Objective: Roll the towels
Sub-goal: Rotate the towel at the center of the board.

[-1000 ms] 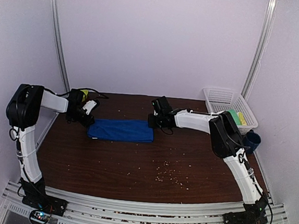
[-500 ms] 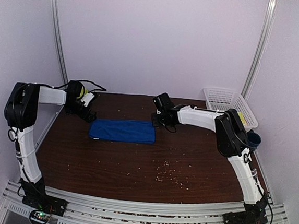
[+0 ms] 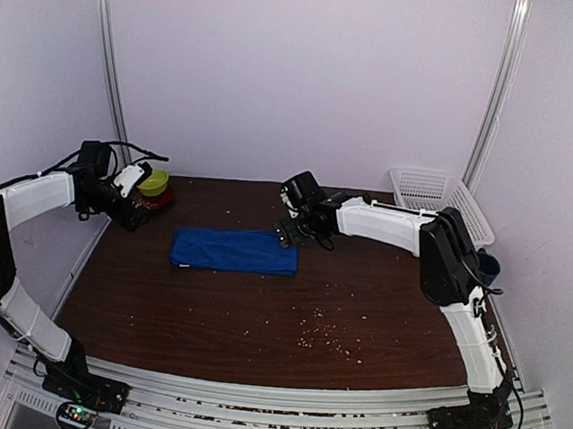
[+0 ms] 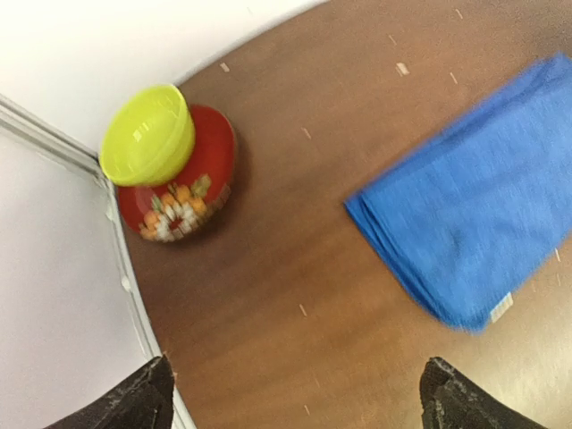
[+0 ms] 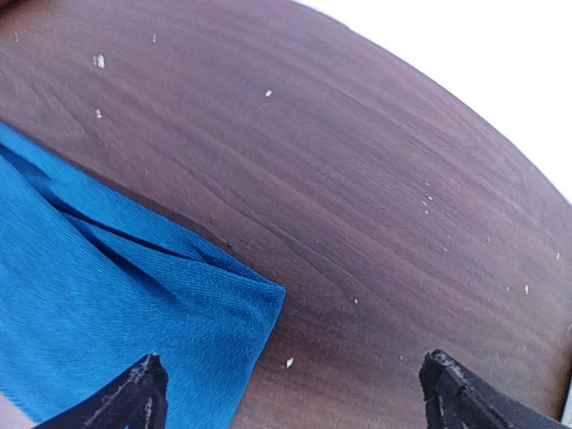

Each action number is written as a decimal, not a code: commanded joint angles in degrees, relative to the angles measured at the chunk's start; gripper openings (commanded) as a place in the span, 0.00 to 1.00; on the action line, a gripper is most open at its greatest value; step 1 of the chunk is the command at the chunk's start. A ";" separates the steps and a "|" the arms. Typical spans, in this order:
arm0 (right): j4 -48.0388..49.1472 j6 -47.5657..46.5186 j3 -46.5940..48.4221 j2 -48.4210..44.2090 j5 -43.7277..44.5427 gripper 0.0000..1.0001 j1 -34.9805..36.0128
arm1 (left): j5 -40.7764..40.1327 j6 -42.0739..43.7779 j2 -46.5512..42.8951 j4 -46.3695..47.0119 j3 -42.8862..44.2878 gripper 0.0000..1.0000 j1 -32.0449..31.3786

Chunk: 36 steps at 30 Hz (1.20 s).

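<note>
A: Well, starting at the bottom of the frame, what could spoil the roll?

B: Nearest us, the crumbs [image 3: 322, 334] scattered over the worktop [image 3: 177, 315]. If the blue towel [image 3: 234, 249] gets dragged toward the bottom of the frame while it is rolled, I'd expect it to pick them up.

A: And the towel itself?

B: It lies flat in the middle of the frame, folded in several layers. In the right wrist view those layers fan apart at the corner. A pinch that takes only the top layer would likely peel it open rather than start a roll. A grip at one end alone could give a skewed, cone-shaped roll.

A: Further back?

B: The yellow-green bowl [image 4: 147, 134] leans on the red bowl [image 4: 183, 197] in the upper left, near the left arm. A wide swing there could knock them. The basket [image 3: 439, 193] in the upper right is well apart from the towel. I can't see the cream-white towel at all.

A: The jaws?

B: Both pairs stand wide apart and hold nothing. The left jaws hang over bare wood between the bowls and the towel's left end, fingertips [image 4: 134, 407] clear of both. The right jaws hover just at the towel's far right corner. One of the fingertips [image 5: 130, 398] is over the cloth, though whether it touches I can't tell
</note>
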 commanded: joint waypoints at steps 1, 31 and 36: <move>-2.71 -3.61 4.31 5.47 5.13 1.00 -0.14 | 3.45 5.39 -6.62 -4.19 -7.32 0.98 0.71; -9.49 12.37 -44.75 -31.27 4.91 1.00 17.50 | 5.83 3.55 -14.09 0.46 -16.43 0.98 0.69; -10.99 10.65 -37.68 -34.05 14.32 1.00 16.68 | 6.20 3.67 -14.39 0.49 -16.79 0.98 0.71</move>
